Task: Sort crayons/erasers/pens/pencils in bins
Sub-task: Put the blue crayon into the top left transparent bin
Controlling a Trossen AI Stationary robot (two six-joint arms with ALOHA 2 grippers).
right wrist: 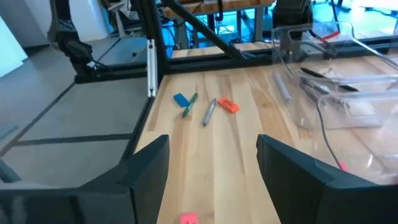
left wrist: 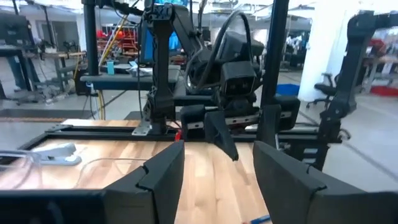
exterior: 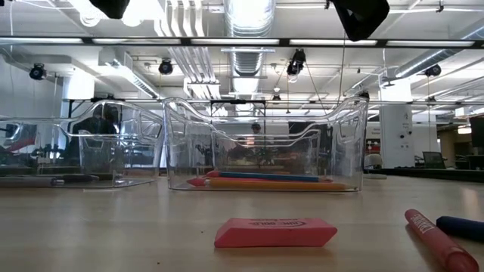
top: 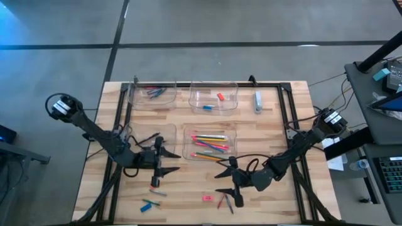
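Both grippers hover open and empty over the table's near half. My left gripper [top: 168, 161] [left wrist: 217, 168] is beside the near left bin [top: 147, 135]. My right gripper [top: 225, 179] [right wrist: 211, 162] is in front of the pencil bin [top: 210, 144] [exterior: 265, 151], which holds several pencils. Lying flat on the table are a pink eraser [top: 207, 198] [exterior: 276, 233], a red crayon [top: 221, 201] [exterior: 439, 242] and a dark crayon [exterior: 461, 227]. Further left lie a blue eraser [right wrist: 180, 99], a green crayon [right wrist: 189, 104], a grey stick [right wrist: 208, 112] and a short orange piece [right wrist: 228, 106].
The far left bin [top: 151, 94] holds dark and coloured sticks. The far middle bin [top: 213, 97] holds a red and a blue eraser. A pale blue-grey oblong item [top: 257, 102] lies at the far right. A black frame rail [top: 289, 125] borders the table.
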